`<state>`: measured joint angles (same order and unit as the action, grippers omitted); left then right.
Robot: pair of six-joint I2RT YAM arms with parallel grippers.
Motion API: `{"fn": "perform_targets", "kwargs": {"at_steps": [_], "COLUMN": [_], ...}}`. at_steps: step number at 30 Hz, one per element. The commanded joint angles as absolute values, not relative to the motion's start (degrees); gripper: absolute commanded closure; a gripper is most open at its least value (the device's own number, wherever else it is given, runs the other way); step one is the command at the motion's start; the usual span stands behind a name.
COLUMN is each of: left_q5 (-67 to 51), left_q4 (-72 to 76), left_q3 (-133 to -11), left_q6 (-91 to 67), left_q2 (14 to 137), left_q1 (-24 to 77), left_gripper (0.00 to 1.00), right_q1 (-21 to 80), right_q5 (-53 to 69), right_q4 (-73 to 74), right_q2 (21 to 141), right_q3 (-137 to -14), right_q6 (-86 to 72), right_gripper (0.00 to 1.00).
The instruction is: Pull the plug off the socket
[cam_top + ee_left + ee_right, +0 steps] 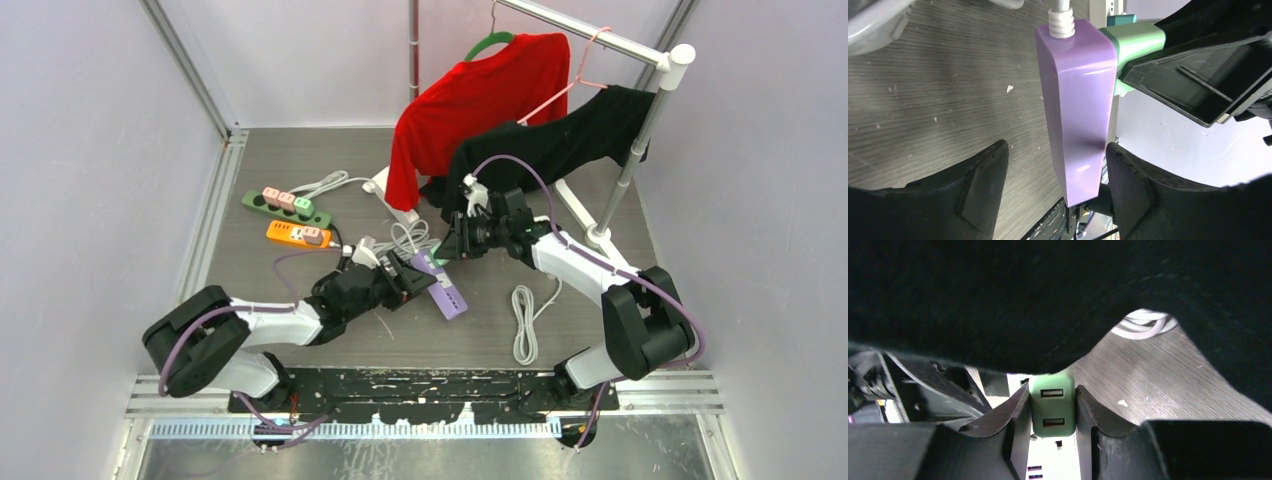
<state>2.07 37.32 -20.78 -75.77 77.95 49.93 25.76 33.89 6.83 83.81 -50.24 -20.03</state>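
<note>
Right claw (pixel 1052 395): shut tight on the green plug (pixel 1135 42), with one finger on each side.
Left claw (pixel 1057 147): open around the purple socket strip (pixel 1075 100). One finger touches it and the other has a gap.
Where the plug is: stuck in the strip near the white cord (pixel 1060 20), above the counter (pixel 938 100). It does not look out yet.
How to do it well: I think I should squeeze the left claw on the strip first, so it can't slide. Then I pull the plug straight out, with no twisting.
Words to read: none. I only see two small slots on the plug's end.
</note>
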Motion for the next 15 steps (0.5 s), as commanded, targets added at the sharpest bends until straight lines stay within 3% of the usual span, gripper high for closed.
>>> {"fn": "perform_targets", "kwargs": {"at_steps": [1,6,10,13,15], "left_q5": [0.0,-2.3,-4.7,-6.1,-6.3], "left_q4": [45.3,47.2,51.8,55.5,58.4], "left_q3": [-23.9,-26.3,-27.4,-27.6,-27.2], "left_q6": [-76.5,-77.8,-79.3,-80.6,-81.3], "left_q2": [82.0,87.4,92.1,95.5,97.0], "left_q1": [50.3,50.4,50.4,50.4,50.3], "left_gripper": [0.30,0.44,0.71,0.99,1.00], "right_q1": [25.7,26.3,26.5,26.7,26.6], "right_q5": [31.2,31.3,30.7,30.8,30.2], "right_q4": [1.4,0.6,0.6,0.4,0.2], "right_q2": [82.8,82.7,83.0,82.8,82.9], "right_q3": [-50.4,-50.2,-50.1,-49.9,-49.8], "right_q6": [-25.9,-26.8,-26.8,-27.2,-28.5], "right_gripper": [0.99,0.99,0.99,0.99,0.99]}}
